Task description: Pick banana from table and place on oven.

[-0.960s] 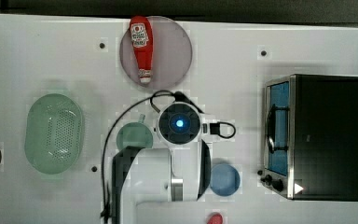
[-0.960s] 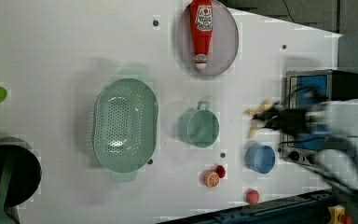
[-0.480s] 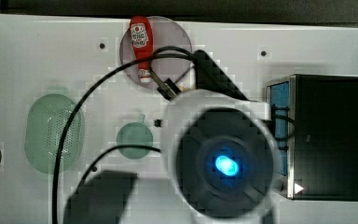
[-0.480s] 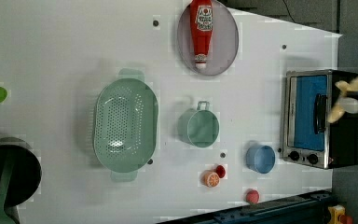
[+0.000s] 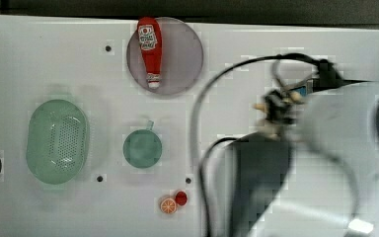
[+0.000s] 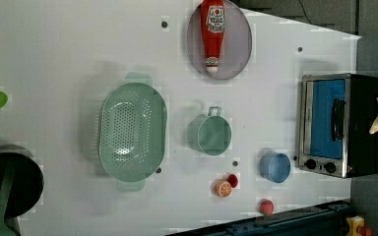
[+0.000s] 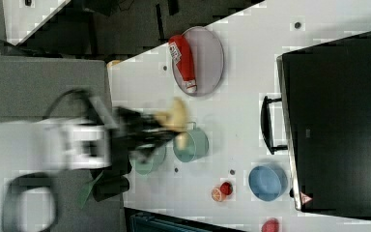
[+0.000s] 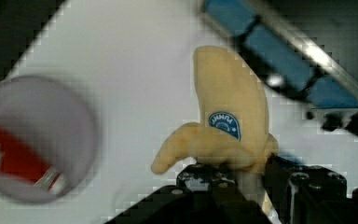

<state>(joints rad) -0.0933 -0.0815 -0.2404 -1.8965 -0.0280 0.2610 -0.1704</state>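
Half the job looks done: the banana [image 8: 230,128] is off the desk [image 6: 54,54], pinched at its lower end between the closed fingers [image 8: 286,175] and carried in the air. In the left view it hangs by the toaster oven [image 6: 342,125], at the left view's right edge. What remains, I judge, is setting it on the oven's black top and releasing.

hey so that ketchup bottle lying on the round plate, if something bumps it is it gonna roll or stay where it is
The ketchup bottle lies on its side on the grey plate, so it cannot tip; a sideways nudge would probably roll it. Its body tapers toward the cap, so it would likely curve rather than roll straight. The plate's rim may stop it. It looks like smooth plastic, probably light and a bit slippery.
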